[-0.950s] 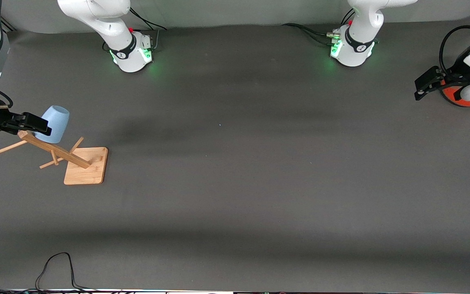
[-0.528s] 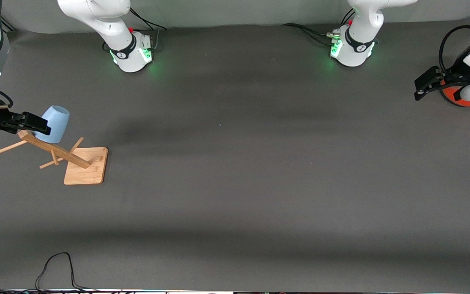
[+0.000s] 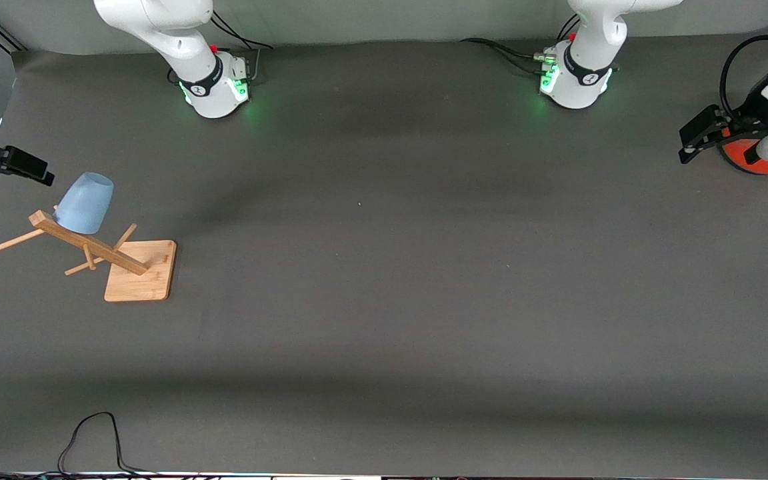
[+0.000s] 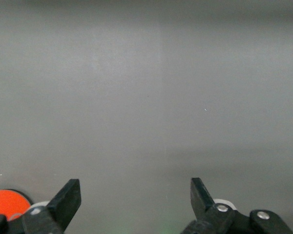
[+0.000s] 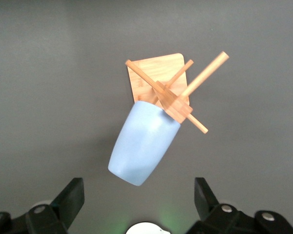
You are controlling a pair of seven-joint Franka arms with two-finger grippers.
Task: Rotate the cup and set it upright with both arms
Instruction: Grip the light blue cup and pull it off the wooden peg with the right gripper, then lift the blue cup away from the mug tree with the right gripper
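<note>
Honestly the cup (image 5: 144, 142) hung mouth-down on a peg of the wooden rack (image 3: 139, 269) at the right arm's end looks light, stiff and slick, no logo or writing, so pinch mid-wall; right gripper (image 5: 139, 202) hovers spread over it, left gripper (image 4: 135, 195) spread and idle by the orange thing (image 3: 751, 157).

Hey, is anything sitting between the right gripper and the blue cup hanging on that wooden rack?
Nothing visible. The right gripper is open and up over the right arm's end of the table, with bare space between it and the cup. The cup hangs on a peg of the wooden rack, whose post lies alongside the cup, not between.
</note>
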